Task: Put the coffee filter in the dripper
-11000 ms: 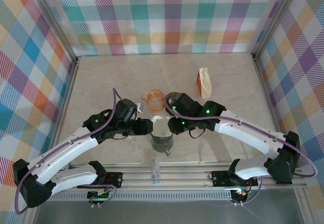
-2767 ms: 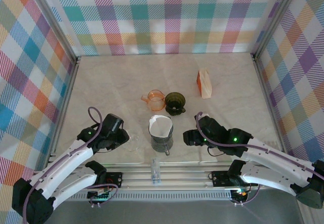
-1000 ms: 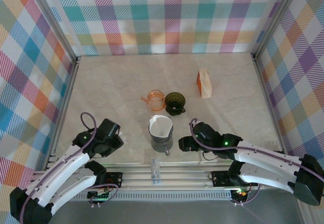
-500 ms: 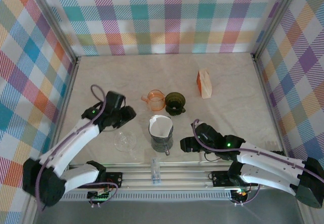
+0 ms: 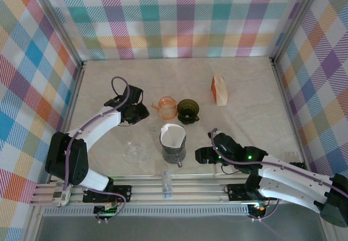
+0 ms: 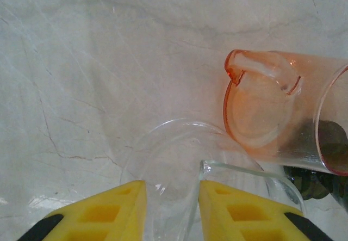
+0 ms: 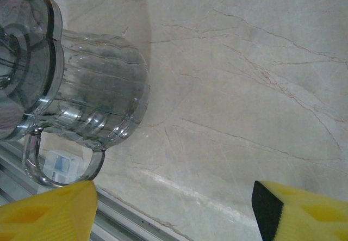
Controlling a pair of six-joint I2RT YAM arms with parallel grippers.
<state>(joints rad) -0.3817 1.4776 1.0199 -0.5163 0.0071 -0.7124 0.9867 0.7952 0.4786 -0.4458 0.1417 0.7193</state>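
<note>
White filter (image 5: 173, 134) sat inside the dripper (image 5: 174, 153). Your right gripper (image 7: 174, 197) stood spread beside it; your left gripper (image 6: 171, 189) was partly open and empty.

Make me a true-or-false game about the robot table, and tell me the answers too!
1. A white filter sits inside the grey dripper. True.
2. The right gripper is squeezing the grey dripper's handle. False: its fingers are spread wide open, and it sits beside the dripper without holding anything.
3. The orange cup and the dark green dripper stand side by side. True.
4. The filter packet lies at the near edge, by the arm bases. False: it is farther back on the right, behind the cup and the drippers.
</note>
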